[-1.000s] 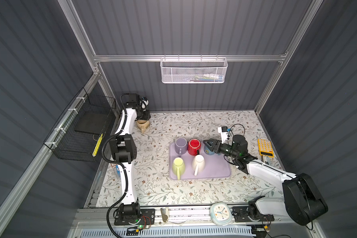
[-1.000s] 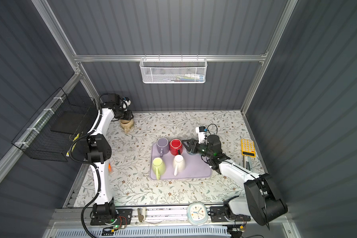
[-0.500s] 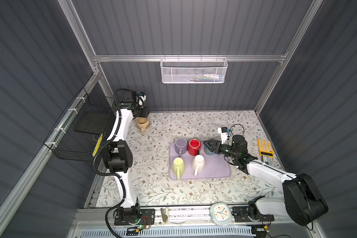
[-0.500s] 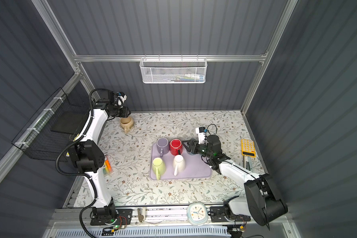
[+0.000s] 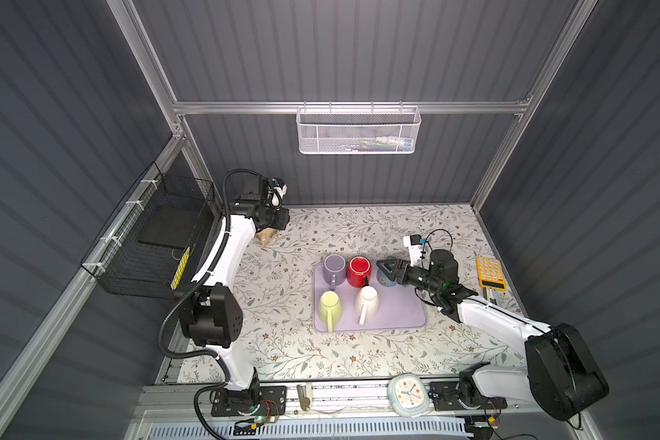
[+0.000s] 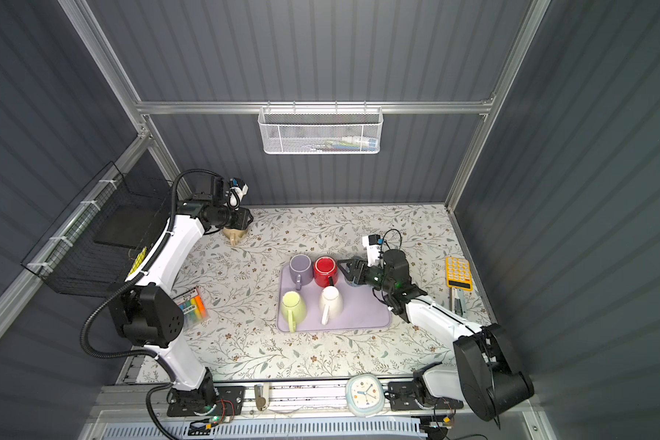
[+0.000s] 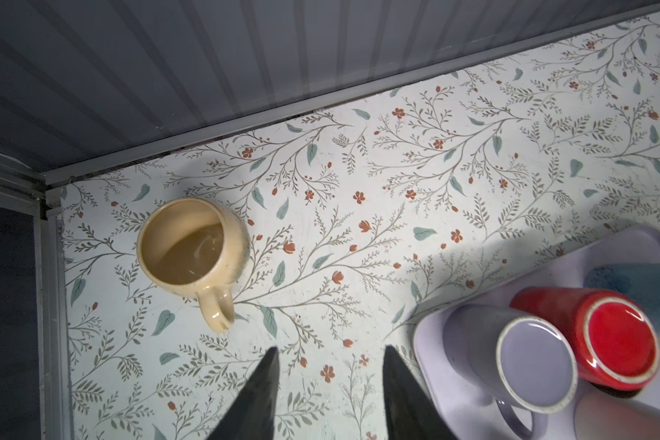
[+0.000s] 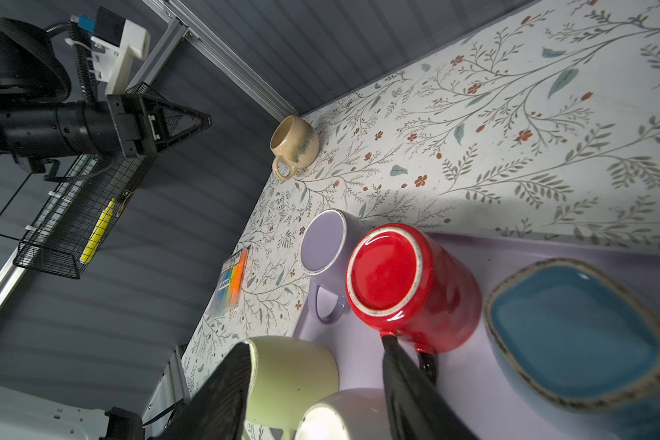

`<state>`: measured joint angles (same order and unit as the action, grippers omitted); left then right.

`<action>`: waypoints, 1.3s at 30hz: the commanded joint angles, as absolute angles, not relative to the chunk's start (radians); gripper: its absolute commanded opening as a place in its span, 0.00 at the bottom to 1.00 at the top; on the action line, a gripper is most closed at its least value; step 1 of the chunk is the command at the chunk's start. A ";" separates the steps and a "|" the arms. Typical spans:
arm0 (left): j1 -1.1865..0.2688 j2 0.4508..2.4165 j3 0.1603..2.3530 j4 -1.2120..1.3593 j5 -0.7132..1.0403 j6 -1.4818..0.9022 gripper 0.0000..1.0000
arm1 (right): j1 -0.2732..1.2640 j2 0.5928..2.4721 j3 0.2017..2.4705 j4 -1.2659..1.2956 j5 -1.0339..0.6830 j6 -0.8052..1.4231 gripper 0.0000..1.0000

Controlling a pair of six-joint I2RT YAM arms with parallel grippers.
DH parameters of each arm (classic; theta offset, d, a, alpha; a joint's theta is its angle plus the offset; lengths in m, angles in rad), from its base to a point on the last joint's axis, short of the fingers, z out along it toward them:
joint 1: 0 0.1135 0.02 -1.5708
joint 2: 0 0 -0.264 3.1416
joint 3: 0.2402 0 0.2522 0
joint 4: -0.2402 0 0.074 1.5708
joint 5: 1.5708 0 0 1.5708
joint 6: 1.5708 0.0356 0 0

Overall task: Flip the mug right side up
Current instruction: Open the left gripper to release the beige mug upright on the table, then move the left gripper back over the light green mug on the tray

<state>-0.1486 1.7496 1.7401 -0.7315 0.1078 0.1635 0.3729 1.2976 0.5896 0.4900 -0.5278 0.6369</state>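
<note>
No writing can be read anywhere. Far left of the purple tray [image 5: 397,318], the black wire basket [image 5: 149,244] on the side wall carries a yellow strip whose print is too small to make out. The label on the highlighter pack [image 6: 191,306], lying on the cloth left of the tray, is blurred.

The beige mug [image 7: 191,244] stands right side up, mouth open to the top, well to the far left of the tray. It sits tight in the corner, near the back wall's rail and the corner post, with its handle turned away from the wall. The left gripper [image 7: 330,350] hangs above the cloth just tray-ward of the mug, jaws parted and empty. Bare floral cloth runs from the mug to the tray's near edge.

On the tray, the purple mug [image 5: 334,266], red mug [image 5: 359,271], green mug [image 5: 329,304] and white mug [image 5: 367,301] stand bottom-up and close together. The near right part of the tray is bare. The right gripper [image 8: 317,343] hovers over the tray's far right corner beside the blue mug [image 8: 576,331], jaws apart and gripping nothing.

Right of the tray, near the side wall, lies a yellow calculator [image 5: 490,272] with its key legends illegible.
</note>
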 commanded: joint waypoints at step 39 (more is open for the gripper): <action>-0.537 1.100 1.024 -0.737 -0.075 -0.495 0.43 | 0.382 1.279 0.788 0.117 -0.405 0.465 0.57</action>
<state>-0.4984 1.1301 1.0420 -0.7349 -0.0181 -0.3920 0.3786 1.2633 0.7551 0.1349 -0.4202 0.4854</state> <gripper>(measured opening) 0.427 0.574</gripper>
